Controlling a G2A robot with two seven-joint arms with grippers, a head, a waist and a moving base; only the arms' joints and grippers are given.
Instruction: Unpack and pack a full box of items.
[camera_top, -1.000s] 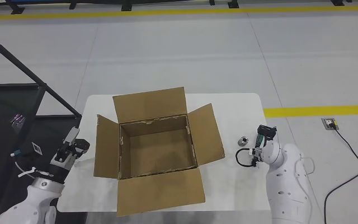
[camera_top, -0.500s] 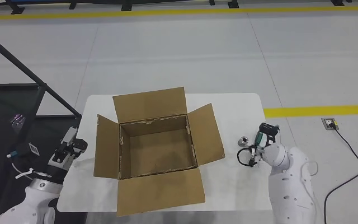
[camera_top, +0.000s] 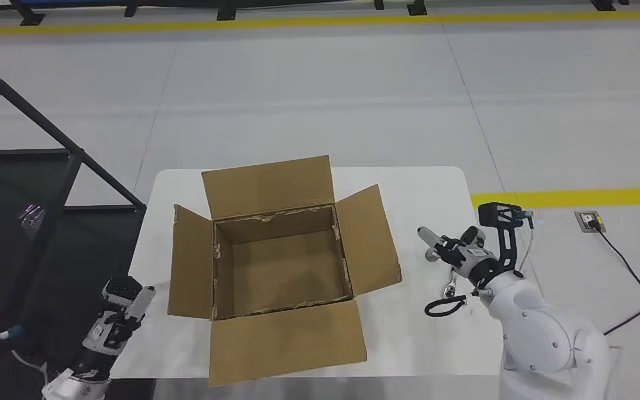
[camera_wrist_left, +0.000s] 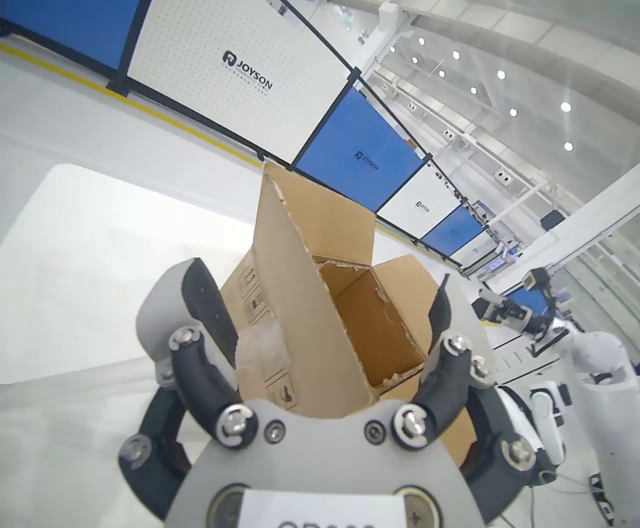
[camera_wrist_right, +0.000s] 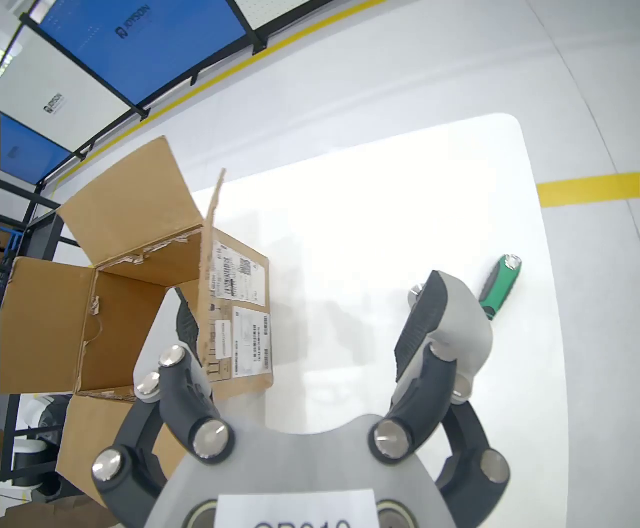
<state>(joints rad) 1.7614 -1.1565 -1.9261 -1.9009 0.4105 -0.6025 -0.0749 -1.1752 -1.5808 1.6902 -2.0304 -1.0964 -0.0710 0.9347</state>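
Note:
An open cardboard box (camera_top: 283, 262) stands in the middle of the white table (camera_top: 420, 190) with all its flaps spread, and its inside looks bare. My right gripper (camera_top: 437, 246) hovers to the right of the box, open and holding nothing (camera_wrist_right: 309, 292). A green-handled tool (camera_wrist_right: 500, 285) lies on the table just beyond one fingertip, and a small silver piece (camera_wrist_right: 414, 294) peeks out beside it. My left gripper (camera_top: 127, 297) is off the table's left edge near the front, open and holding nothing (camera_wrist_left: 320, 282), facing the box (camera_wrist_left: 320, 320).
A black frame (camera_top: 70, 170) stands left of the table. A black cable loop (camera_top: 445, 305) hangs by the right arm. The table is bare behind the box. Yellow floor lines run behind and to the right.
The right arm has lifted and swung toward the box, leaving the green tool on the table. The left arm has drawn back toward the front-left corner, away from the box.

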